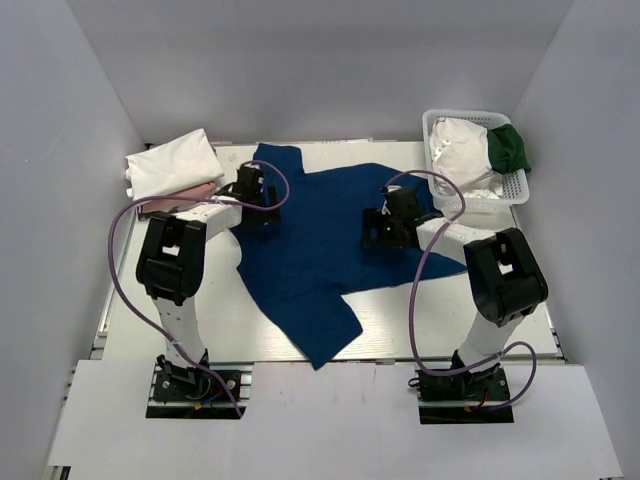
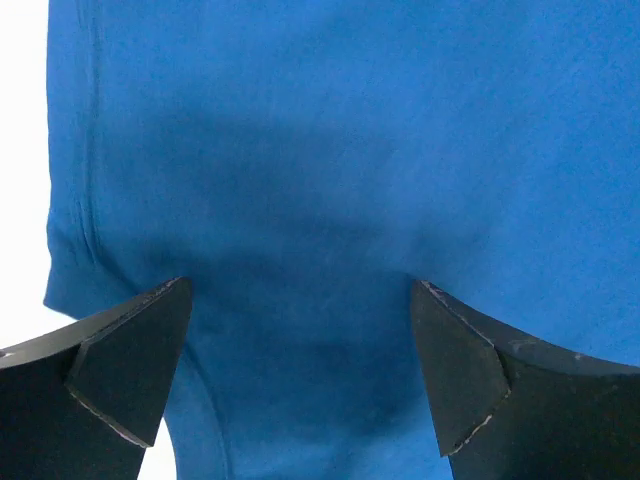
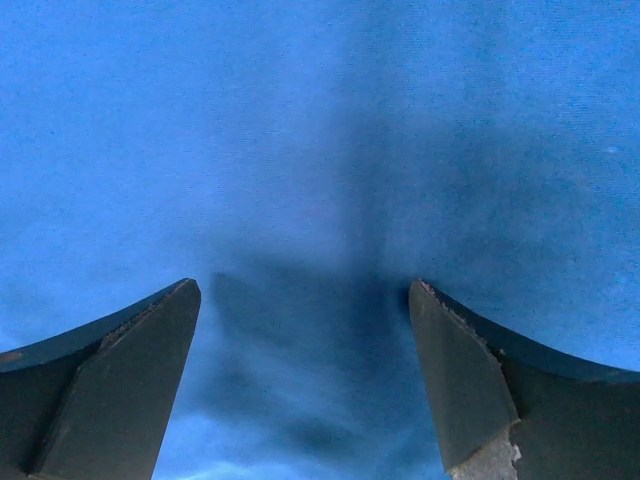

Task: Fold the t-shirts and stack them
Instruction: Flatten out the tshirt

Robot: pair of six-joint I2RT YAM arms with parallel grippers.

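The blue t-shirt [image 1: 320, 250] is spread across the middle of the table [image 1: 250, 330], largely flat but skewed, with 1 section trailing toward the near edge. This placement suggests that the garment is being laid out for folding and that no fold has yet been made in it.

The left gripper [image 2: 300, 285] is positioned low over the far-left part of the shirt. In the left wrist view its jaws are wide apart and nothing is held between them. A stitched edge of the cloth and a strip of bare table are visible just to the left, so a grasp near that edge is judged to be intended.

The right gripper [image 3: 302, 285] is positioned over the shirt's right-hand part. Its jaws are likewise spread wide, with only flat blue cloth and shadow seen between them. Whether the fingertips touch the fabric cannot be told.

A folded white t-shirt [image 1: 172, 165] is placed on a pale pink t-shirt [image 1: 200, 190] at the far-left corner, evidently as the stack. A second white t-shirt [image 1: 460, 150] and a dark green t-shirt [image 1: 508, 148] are kept bunched in the basket [image 1: 515, 190] at the far right, awaiting folding.
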